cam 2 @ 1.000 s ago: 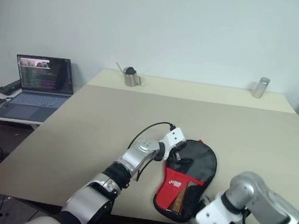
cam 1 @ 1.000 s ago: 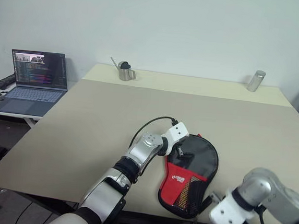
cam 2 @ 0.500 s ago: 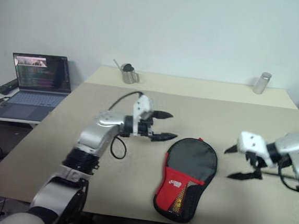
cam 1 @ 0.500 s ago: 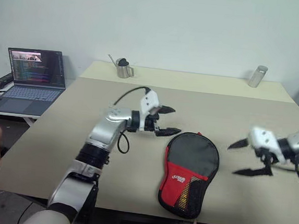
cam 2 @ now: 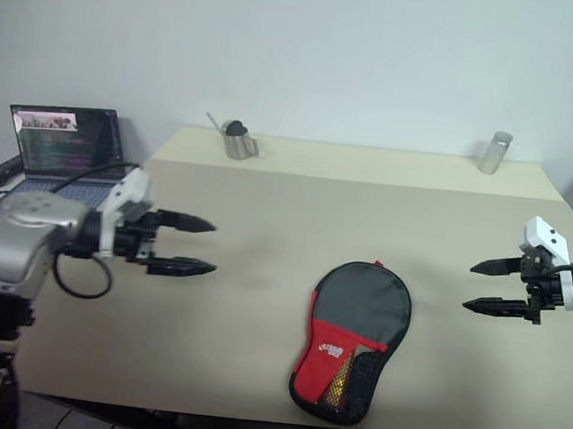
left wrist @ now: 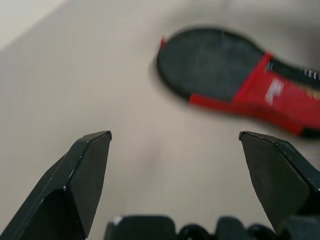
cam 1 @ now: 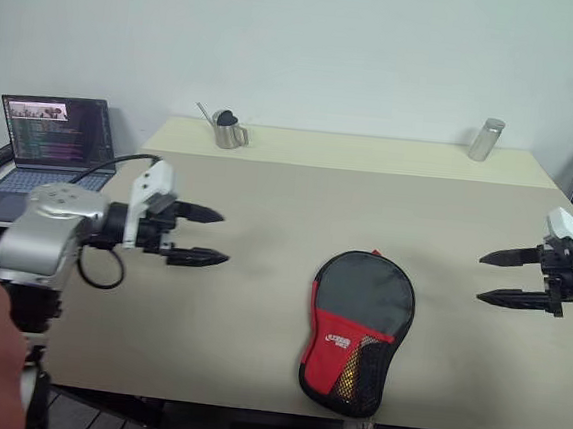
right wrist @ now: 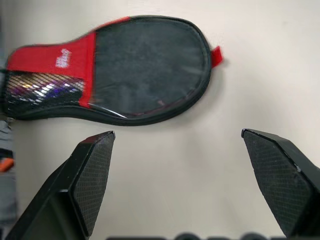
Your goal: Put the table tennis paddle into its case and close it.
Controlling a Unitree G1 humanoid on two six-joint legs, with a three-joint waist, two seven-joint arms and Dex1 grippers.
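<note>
1. The case (cam 1: 357,331) lies flat near the front edge of the beige counter (cam 1: 268,193), between the two tools and touching neither.
2. It is a paddle-shaped soft pouch: a round black fabric head, a red panel with a white logo, a black mesh pocket at the narrow end, and a small red tab at the rounded tip.
3. Its edge looks closed all round; the paddle cannot be seen.
4. The left tool (cam 1: 202,235) hangs open and empty, its tapered black fingers spread.
5. The right tool (cam 1: 507,277) is likewise open, holding nothing.
6. A laptop (cam 1: 47,138) sits on a side desk; a metal cup (cam 1: 229,131) and a shiny cylinder (cam 1: 487,140) stand at the counter's far edge.
</note>
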